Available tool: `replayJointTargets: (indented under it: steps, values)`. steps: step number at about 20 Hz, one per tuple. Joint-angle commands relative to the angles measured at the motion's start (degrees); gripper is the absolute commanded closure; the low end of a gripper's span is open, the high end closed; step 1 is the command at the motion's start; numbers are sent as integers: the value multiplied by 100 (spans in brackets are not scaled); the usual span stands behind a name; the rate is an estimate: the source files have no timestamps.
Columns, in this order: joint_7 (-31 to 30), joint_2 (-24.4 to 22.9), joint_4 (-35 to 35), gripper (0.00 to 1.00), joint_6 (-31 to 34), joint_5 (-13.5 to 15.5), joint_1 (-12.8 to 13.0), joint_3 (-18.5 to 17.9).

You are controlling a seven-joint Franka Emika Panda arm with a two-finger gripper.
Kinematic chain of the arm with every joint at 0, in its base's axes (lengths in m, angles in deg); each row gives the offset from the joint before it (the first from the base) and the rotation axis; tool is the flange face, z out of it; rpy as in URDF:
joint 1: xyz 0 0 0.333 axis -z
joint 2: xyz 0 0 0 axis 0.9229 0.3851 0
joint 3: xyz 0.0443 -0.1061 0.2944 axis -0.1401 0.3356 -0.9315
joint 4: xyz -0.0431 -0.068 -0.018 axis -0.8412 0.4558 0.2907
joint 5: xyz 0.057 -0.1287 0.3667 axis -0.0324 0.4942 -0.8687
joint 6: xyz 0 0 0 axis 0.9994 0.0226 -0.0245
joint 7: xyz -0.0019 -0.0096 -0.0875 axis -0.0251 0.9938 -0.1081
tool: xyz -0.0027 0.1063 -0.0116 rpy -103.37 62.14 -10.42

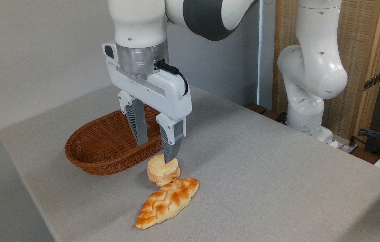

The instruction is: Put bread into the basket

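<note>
While the gripper hangs with its two grey fingers spread apart and pointing down, nothing sits between them. One finger shows in front of the basket; the other finger ends with its tip at the top of the bun, and whether the tip touches the crust or only overlaps it in the picture cannot be told. That bun rests flat on the grey table, outside the basket, just beside its rim at about four o'clock from the basket's middle. Its top is pale cream, its sides toasted gold. Touching the bun at its six o'clock edge lies a braided loaf, golden-brown, slanting from lower left to upper right across the cloth. Inside, the basket shows only bare reddish-brown weave, and it stands at ten o'clock from the bun, towards the table's far left corner. A white gripper body with a black cable looped at its side carries the fingers, under a metal wrist ring. At three o'clock, well apart from the bread, the arm's white base rises at the table's far edge, before a wooden panel.
</note>
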Motion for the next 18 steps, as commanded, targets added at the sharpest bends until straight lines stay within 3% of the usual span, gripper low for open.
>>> replayJointTargets:
  steps: [1, 12, 18]
  values:
    - [40, -45, 61, 0, 197, -94, 59, -64]
    - [58, 77, 52, 0, 434, -94, 112, -37]
    - [93, 201, -44, 0, 469, -94, 182, 156]
